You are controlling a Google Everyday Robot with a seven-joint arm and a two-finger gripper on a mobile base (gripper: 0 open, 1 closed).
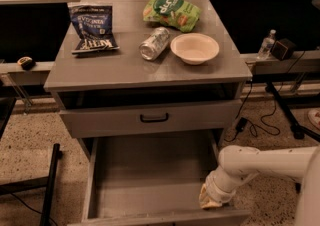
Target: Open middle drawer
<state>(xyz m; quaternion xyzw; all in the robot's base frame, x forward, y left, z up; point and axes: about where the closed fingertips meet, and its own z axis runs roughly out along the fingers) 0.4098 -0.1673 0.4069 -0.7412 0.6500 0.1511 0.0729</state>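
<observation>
The middle drawer [150,170] is a grey metal drawer pulled far out toward the camera, with its bare inside showing. Its front panel [160,217] lies at the bottom edge of the view and its handle is out of view. My gripper [212,199] is at the end of the white arm [265,162]. It sits at the drawer's right front corner, against the inner side of the front panel. Above it is another grey drawer front [110,120] with a small black bar handle [154,117]. Any drawer below the open one is hidden.
On the cabinet top [100,72] lie a blue chip bag [91,27], a green snack bag [172,10], a tipped can [154,43] and a cream bowl [194,48]. A water bottle [266,45] stands on the right ledge. Cables [260,120] run on the floor at right and a black stand [50,180] is at left.
</observation>
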